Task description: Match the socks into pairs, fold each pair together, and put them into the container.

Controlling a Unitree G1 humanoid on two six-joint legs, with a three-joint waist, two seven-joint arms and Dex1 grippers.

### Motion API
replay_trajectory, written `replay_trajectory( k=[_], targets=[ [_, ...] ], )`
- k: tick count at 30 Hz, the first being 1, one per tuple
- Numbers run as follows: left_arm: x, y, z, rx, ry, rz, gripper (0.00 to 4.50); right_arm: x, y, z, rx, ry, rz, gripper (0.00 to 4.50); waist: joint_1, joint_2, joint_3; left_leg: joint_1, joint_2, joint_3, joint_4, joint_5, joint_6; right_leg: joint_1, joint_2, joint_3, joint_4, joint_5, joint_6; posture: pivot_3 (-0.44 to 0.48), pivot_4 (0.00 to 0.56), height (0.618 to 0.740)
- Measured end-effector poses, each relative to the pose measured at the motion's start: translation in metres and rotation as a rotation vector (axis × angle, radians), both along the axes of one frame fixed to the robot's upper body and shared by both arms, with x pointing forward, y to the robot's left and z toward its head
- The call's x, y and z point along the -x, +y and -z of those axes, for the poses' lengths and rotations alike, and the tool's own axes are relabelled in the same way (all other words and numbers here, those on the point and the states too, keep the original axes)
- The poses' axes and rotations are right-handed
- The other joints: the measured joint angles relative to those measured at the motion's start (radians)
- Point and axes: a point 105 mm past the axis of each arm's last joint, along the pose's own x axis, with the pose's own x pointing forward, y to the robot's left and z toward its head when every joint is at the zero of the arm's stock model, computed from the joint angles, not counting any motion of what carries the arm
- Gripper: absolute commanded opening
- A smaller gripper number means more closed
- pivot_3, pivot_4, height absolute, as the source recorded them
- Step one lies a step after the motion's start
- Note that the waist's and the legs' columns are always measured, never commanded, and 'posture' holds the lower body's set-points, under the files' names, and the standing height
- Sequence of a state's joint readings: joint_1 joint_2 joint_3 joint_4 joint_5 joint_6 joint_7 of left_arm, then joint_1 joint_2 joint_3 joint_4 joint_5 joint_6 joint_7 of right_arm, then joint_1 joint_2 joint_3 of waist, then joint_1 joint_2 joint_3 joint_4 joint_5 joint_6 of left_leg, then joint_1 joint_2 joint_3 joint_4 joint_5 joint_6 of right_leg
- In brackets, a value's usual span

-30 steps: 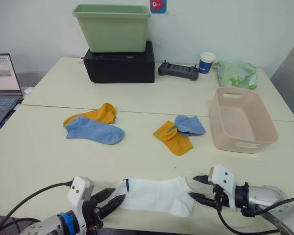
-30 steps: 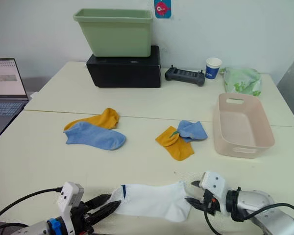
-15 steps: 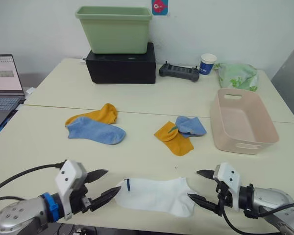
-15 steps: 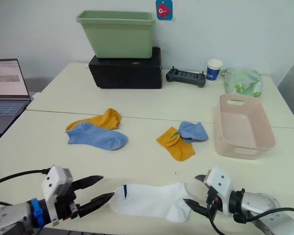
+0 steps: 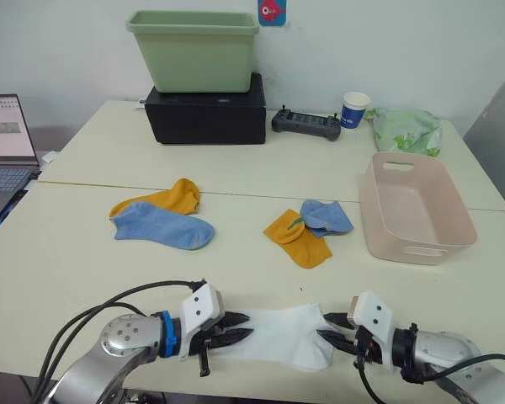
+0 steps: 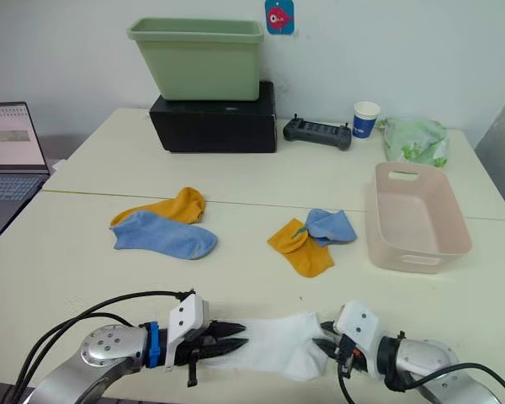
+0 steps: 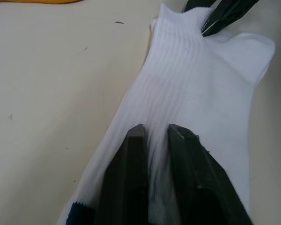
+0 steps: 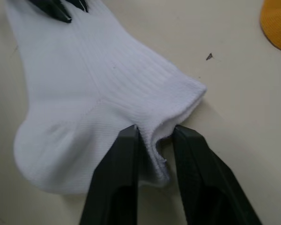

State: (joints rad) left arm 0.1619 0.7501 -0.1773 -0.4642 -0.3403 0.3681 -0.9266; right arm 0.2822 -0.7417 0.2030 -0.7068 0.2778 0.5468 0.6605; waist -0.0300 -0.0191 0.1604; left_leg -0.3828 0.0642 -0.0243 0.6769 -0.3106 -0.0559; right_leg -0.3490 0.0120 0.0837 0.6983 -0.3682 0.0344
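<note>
While both grippers close in on the white sock (image 5: 279, 335):
Left gripper (image 5: 233, 329): has come in from beyond the toe end; fingers (image 7: 131, 159) nearly together, with a ridge of knit between them.
Right gripper (image 5: 337, 330): fingers (image 8: 126, 154) narrowly apart, straddling the cuff edge.
Change: each end is now nearly gripped, so folding can likely begin soon.
Tub (image 5: 416, 207): well beyond the right fingers, holding nothing.

white sock (image 5: 282, 337): white, dark blue mark
yellow socks (image 5: 296, 236): mustard yellow
blue socks (image 5: 162, 224): light blue
container (image 5: 454, 220): pale pink
tub (image 5: 192, 49): light green
box (image 5: 206, 110): black
cup (image 5: 354, 108): white and blue
</note>
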Motion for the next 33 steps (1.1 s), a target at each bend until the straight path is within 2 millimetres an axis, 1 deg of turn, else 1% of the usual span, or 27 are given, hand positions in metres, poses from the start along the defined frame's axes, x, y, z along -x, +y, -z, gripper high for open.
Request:
replay_trajectory(
  k=[1,5,8,10,13,15,17,19,21,23,24,26,28,30,33],
  targets=[
    [0.0,-0.001,0.002,-0.005,0.001,0.009,0.0,0.001,0.001,0.0,0.008,-0.01,-0.012,0.02,0.0,0.001,0.0,0.001,0.0,0.0,0.0,0.0,0.0,0.001,0.0,0.0,0.0,0.0,0.0,0.0,0.15,0.72],
    [0.002,-0.001,0.005,-0.012,0.002,0.032,0.0,0.0,0.003,-0.002,0.012,-0.02,-0.027,0.02,0.0,0.001,-0.002,0.002,0.0,0.0,0.0,0.0,0.0,0.003,0.0,0.0,0.0,0.0,0.0,0.0,0.15,0.72],
    [0.002,-0.001,0.003,-0.01,0.001,0.025,0.0,-0.003,0.005,-0.004,-0.016,-0.003,-0.004,0.02,0.0,0.001,-0.002,0.002,0.0,0.0,0.0,0.0,0.0,0.003,0.0,0.0,0.0,0.0,0.0,0.0,0.15,0.72],
    [0.0,-0.002,0.0,-0.009,-0.006,0.025,0.0,-0.008,0.002,-0.008,-0.035,0.0,0.021,0.02,0.0,0.001,-0.002,0.002,0.0,0.0,0.0,0.0,0.0,0.003,0.0,0.0,0.0,0.0,0.0,0.0,0.15,0.72],
    [-0.008,-0.01,-0.007,0.014,-0.017,0.013,0.0,-0.024,-0.009,-0.021,-0.05,-0.023,0.062,0.02,0.001,0.002,-0.001,0.001,-0.001,0.0,0.0,0.0,0.0,0.003,-0.001,-0.001,0.0,0.0,0.0,0.0,0.15,0.72],
    [-0.016,-0.025,-0.017,0.04,-0.051,0.035,0.0,-0.032,-0.021,-0.026,-0.032,-0.029,0.082,0.02,0.004,0.002,-0.001,0.0,-0.001,0.0,0.001,0.0,0.0,0.003,-0.001,-0.001,-0.001,0.0,0.0,0.0,0.15,0.72],
    [-0.018,-0.037,-0.023,0.054,-0.073,0.071,0.0,-0.039,-0.033,-0.032,-0.029,-0.037,0.111,0.02,0.005,0.001,-0.001,0.0,-0.001,0.001,0.001,0.0,0.0,0.003,-0.001,-0.002,-0.002,0.0,0.0,0.0,0.15,0.72],
    [-0.02,-0.044,-0.023,0.054,-0.082,0.082,0.0,-0.04,-0.038,-0.035,-0.02,-0.041,0.114,0.02,0.005,0.002,-0.001,-0.001,0.0,0.0,0.001,0.0,0.0,0.003,0.0,-0.003,-0.002,0.0,0.0,0.0,0.15,0.72],
    [-0.025,-0.051,-0.018,0.046,-0.073,0.083,0.0,-0.04,-0.043,-0.038,-0.03,-0.027,0.116,0.02,0.004,0.002,-0.001,-0.001,0.0,0.0,0.001,0.0,0.0,0.003,0.0,-0.006,-0.001,0.0,0.0,0.0,0.15,0.72],
    [-0.03,-0.059,-0.004,0.021,-0.044,0.082,0.0,-0.038,-0.04,-0.046,-0.058,-0.007,0.096,0.02,0.003,0.003,-0.001,0.0,0.0,0.0,0.001,-0.001,0.003,0.004,0.0,-0.009,-0.001,0.0,0.0,0.0,0.15,0.72],
    [-0.034,-0.062,-0.001,0.021,-0.048,0.084,0.0,-0.035,-0.033,-0.053,-0.08,-0.003,0.065,0.02,0.002,0.003,-0.001,0.001,0.0,0.0,0.002,-0.001,0.003,0.005,0.0,-0.01,0.0,0.0,0.0,0.0,0.15,0.72],
    [-0.037,-0.066,0.0,0.025,-0.06,0.092,0.0,-0.03,-0.022,-0.064,-0.105,-0.002,0.008,0.02,0.004,0.004,-0.002,0.001,-0.001,-0.002,0.002,-0.001,0.003,0.008,0.0,-0.011,-0.001,0.0,0.0,0.0,0.15,0.72],
    [-0.038,-0.068,0.0,0.028,-0.064,0.104,0.0,-0.025,-0.012,-0.071,-0.128,0.015,-0.037,0.02,0.004,0.004,-0.002,0.001,-0.001,-0.001,0.002,-0.001,0.003,0.008,-0.001,-0.012,-0.002,0.0,0.0,0.0,0.15,0.72],
    [-0.037,-0.067,0.0,0.023,-0.069,0.115,0.0,-0.022,-0.006,-0.071,-0.139,0.045,-0.061,0.02,0.005,0.004,-0.002,0.001,-0.001,-0.002,0.002,-0.001,0.003,0.008,-0.001,-0.012,-0.002,0.0,0.0,0.0,0.15,0.72],
    [-0.035,-0.06,-0.001,0.034,-0.062,0.093,0.0,-0.021,-0.004,-0.066,-0.129,0.076,-0.065,0.02,0.003,0.004,-0.002,0.001,0.0,-0.002,0.002,-0.001,0.003,0.007,-0.001,-0.012,-0.002,0.0,0.0,0.0,0.15,0.72]
  ],
)
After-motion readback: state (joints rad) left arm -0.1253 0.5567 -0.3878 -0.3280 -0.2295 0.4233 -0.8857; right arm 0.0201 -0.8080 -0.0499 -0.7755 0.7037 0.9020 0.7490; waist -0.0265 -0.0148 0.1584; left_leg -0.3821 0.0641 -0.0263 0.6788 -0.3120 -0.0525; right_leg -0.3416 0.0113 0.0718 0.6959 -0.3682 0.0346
